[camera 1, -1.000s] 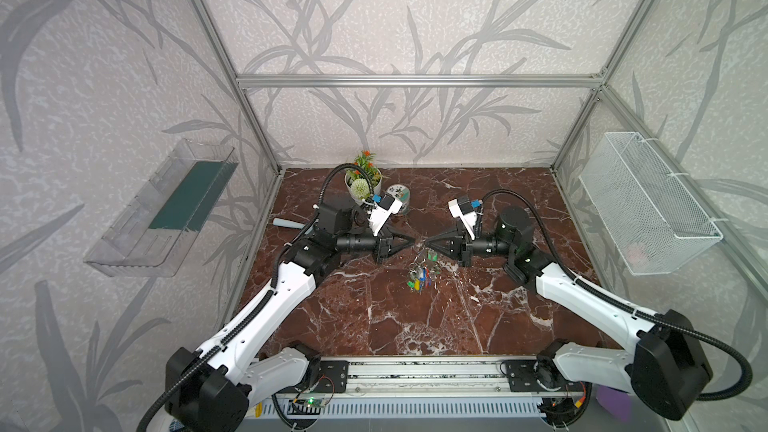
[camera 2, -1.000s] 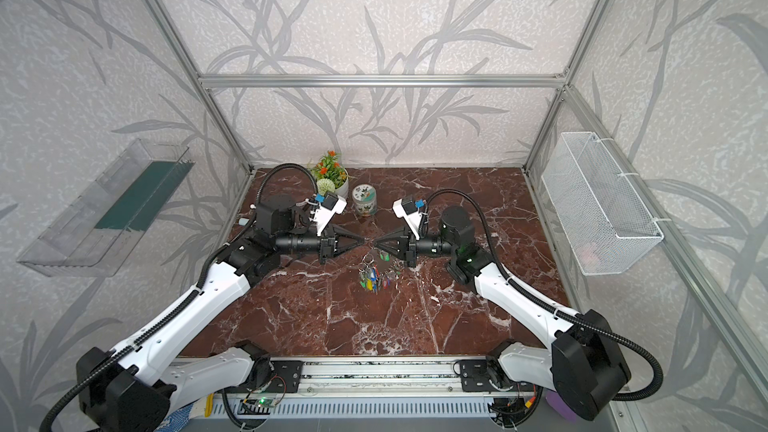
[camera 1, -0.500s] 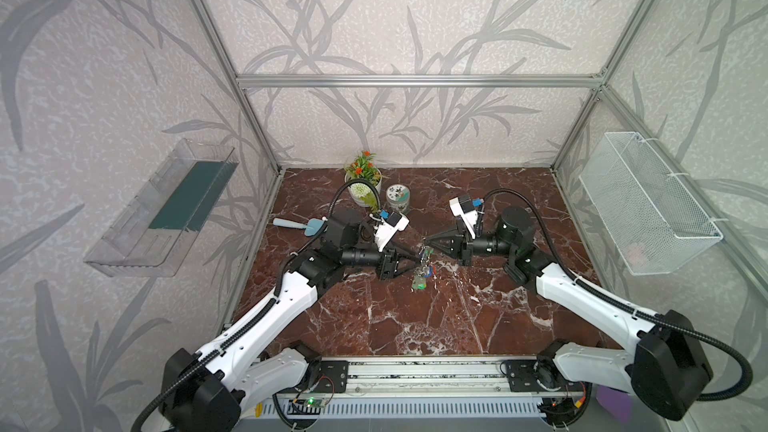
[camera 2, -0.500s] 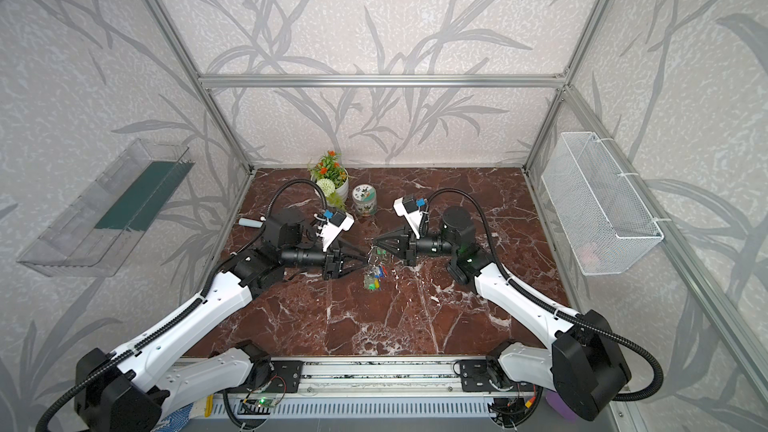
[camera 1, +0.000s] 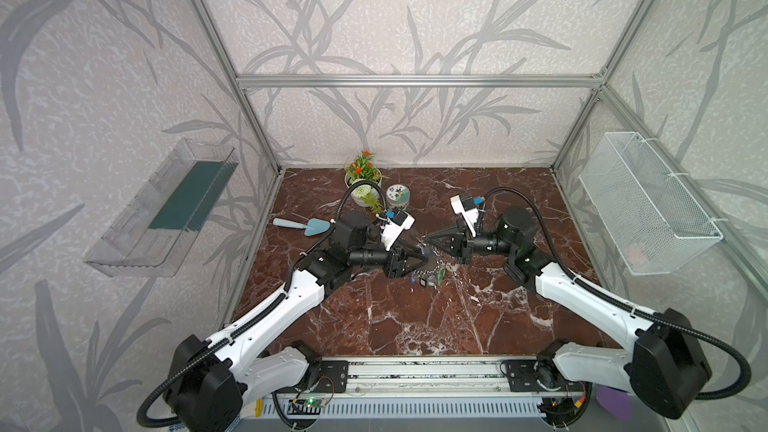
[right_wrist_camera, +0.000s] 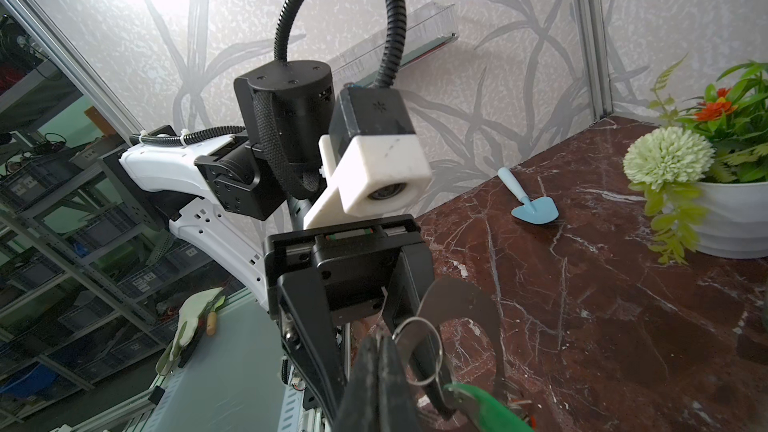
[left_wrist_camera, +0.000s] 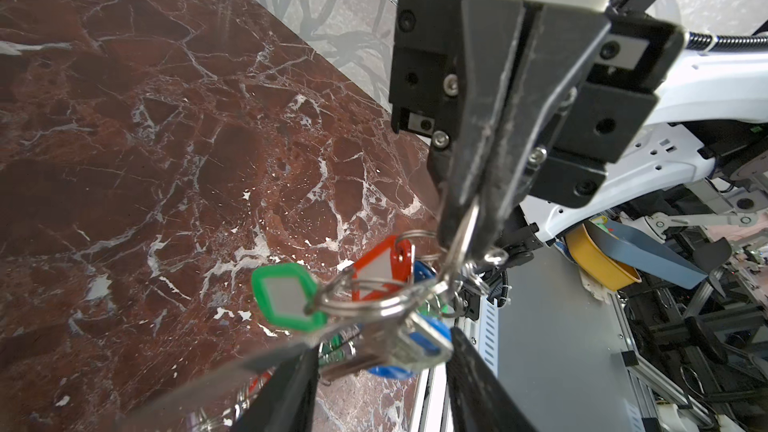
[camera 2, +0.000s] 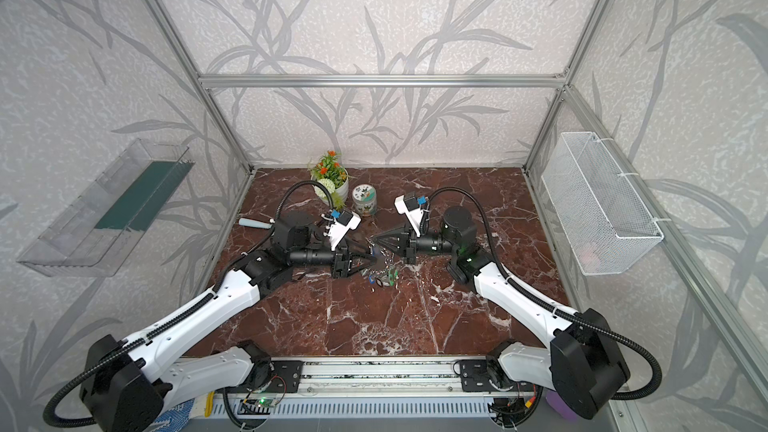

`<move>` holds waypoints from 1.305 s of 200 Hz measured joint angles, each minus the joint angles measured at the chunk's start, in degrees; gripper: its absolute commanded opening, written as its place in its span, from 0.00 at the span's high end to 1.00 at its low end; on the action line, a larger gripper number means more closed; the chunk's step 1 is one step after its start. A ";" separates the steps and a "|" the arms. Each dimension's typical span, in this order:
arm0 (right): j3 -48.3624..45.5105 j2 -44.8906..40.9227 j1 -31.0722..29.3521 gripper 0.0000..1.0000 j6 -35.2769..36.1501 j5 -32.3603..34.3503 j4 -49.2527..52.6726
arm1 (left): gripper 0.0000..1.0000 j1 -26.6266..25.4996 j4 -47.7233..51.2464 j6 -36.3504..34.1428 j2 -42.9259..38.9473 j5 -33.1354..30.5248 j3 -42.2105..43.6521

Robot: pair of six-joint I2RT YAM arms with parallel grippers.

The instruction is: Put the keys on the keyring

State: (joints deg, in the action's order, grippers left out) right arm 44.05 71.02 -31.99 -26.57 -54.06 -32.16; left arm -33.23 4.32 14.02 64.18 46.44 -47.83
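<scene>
1. Left wrist view: right hand (left_wrist_camera: 469, 218) is clamped on the keyring (right_wrist_camera: 478, 297) edge; keys (left_wrist_camera: 382, 268) hang beneath it, above the surface (camera 1: 415, 326) centre.
2. Left hand (camera 1: 419, 260) jaws stand apart, holding nothing, just beside the keys.
3. Recommended: hold the keyring rigid; confirm each split ring is fully threaded before withdrawing.

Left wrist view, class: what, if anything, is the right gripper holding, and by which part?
The right gripper is shut on the keyring, pinching the metal ring's wire between its fingertips. The keys hang below from their rings, not gripped.
</scene>
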 measured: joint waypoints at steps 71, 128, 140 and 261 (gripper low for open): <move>-0.42 0.31 0.33 1.00 -0.28 0.02 -0.61 | 0.69 -0.44 -1.88 1.27 1.53 -2.25 -0.02; -0.66 0.37 0.44 1.00 -0.46 0.02 -1.01 | 0.88 -0.52 -1.73 1.84 2.49 -4.94 -0.04; -0.66 0.37 0.48 1.00 -0.46 0.07 -0.98 | 0.92 -0.52 -1.84 2.36 2.49 -5.11 -0.04; -0.68 1.86 0.59 1.00 -1.18 -0.46 -1.86 | 0.63 -0.57 -1.36 1.29 -3.23 -9.20 1.01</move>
State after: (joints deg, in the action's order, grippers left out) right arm 43.38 72.88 -31.40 -27.75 -54.52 -34.02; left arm -33.80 2.96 15.31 60.95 37.23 -46.83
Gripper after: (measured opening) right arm 0.050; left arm 0.307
